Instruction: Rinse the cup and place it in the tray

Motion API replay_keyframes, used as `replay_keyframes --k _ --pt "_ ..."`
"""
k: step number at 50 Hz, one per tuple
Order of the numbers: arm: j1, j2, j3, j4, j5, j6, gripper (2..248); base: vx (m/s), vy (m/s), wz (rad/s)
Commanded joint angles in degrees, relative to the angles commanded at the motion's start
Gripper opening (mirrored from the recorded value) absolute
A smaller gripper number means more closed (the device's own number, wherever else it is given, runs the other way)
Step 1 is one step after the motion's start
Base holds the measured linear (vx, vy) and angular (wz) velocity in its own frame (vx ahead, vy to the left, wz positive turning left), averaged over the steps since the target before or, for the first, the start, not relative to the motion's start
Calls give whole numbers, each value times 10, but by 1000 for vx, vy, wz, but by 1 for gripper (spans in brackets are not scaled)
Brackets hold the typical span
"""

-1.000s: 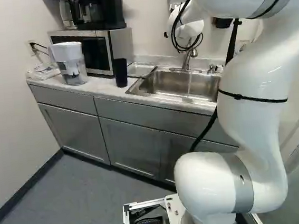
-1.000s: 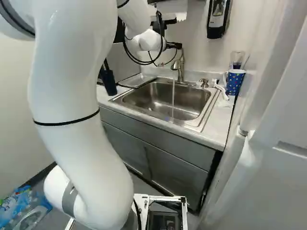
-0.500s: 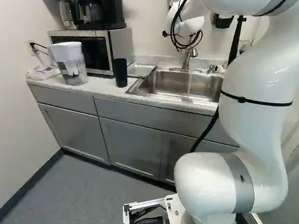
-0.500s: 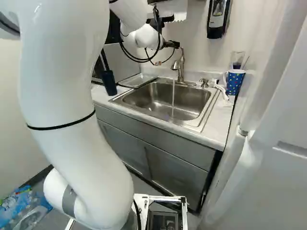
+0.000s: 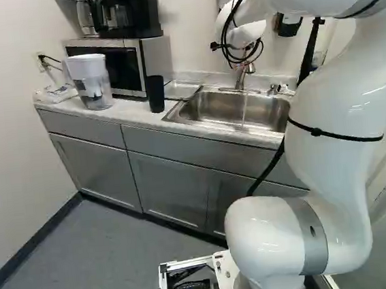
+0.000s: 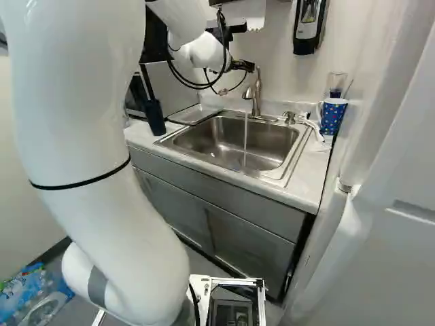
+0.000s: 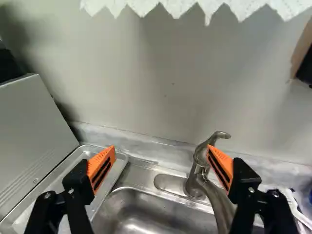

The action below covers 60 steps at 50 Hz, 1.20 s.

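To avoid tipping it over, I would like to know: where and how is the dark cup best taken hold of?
Probably around the middle of the dark cup, coming level from the front edge of the counter. It stands upright, tall and slim, with no handle visible; the microwave stands behind it.

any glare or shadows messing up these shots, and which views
Wrist view: soft, jagged shadows on the wall below the zigzag-edged paper, plus a bright shine inside the sink; left base view: small white glints on the arm; right base view: a pale sheen in the sink, with the running water only a thin, faint streak.
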<state>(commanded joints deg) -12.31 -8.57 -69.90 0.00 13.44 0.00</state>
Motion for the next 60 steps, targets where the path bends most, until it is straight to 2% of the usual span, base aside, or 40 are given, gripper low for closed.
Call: replay_keyframes --k 41,60 --pt "-28 33 36 0 -22 0 247 0 0 0" --pt "-41 49 52 0 -53 0 247 0 0 0"
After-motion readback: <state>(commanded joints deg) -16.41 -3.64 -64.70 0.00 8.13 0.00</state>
